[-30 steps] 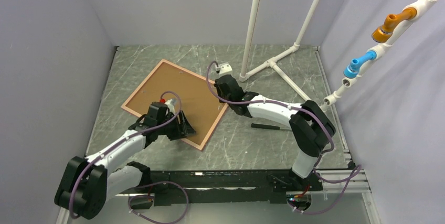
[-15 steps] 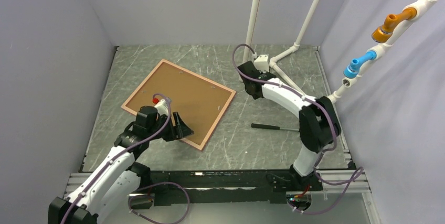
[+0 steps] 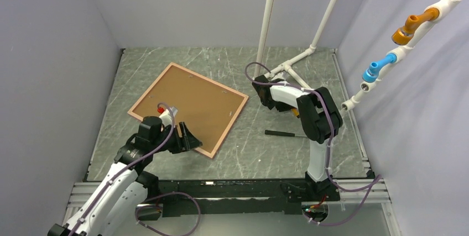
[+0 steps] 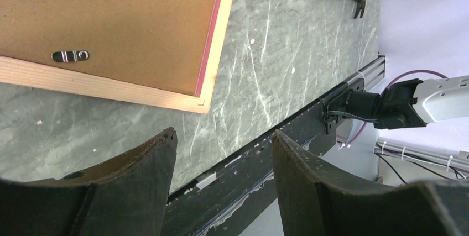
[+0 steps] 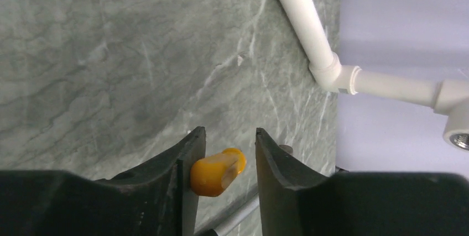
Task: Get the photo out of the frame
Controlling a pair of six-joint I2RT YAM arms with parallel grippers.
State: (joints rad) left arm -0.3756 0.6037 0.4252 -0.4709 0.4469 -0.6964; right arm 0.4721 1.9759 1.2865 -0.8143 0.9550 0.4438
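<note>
**Brown board upward, pink frame flat on the left of the table**

From above, the frame (image 3: 215, 148) lay flat on the grey marbled table (image 3: 249, 156), left of centre, turned at an angle. Its backing board (image 3: 191, 99) faced up, so no print showed. The left gripper (image 3: 188, 136) hung over the frame's near corner. The right arm was folded back on itself right of centre, and an orange handle (image 3: 296, 113) peeped out beneath its forearm. A hammer (image 3: 285, 134) lay just near of that arm, well apart from the frame. A white pipe stand (image 3: 287, 69) stood at the far right.

In the left wrist view, the left gripper's fingers (image 4: 146, 158) stood wide apart with nothing between them, above bare table just off the frame's corner. The corner showed pale wood with a pink inner edge. A small metal clip (image 4: 70, 56) sat on the backing board near that edge.

In the right wrist view, the right gripper (image 5: 229, 132) was narrowly parted around the orange handle. The handle touched one finger (image 5: 188, 153) and stood clear of the other, so it was not clamped. The white pipe ran along the table's far right side.
</note>
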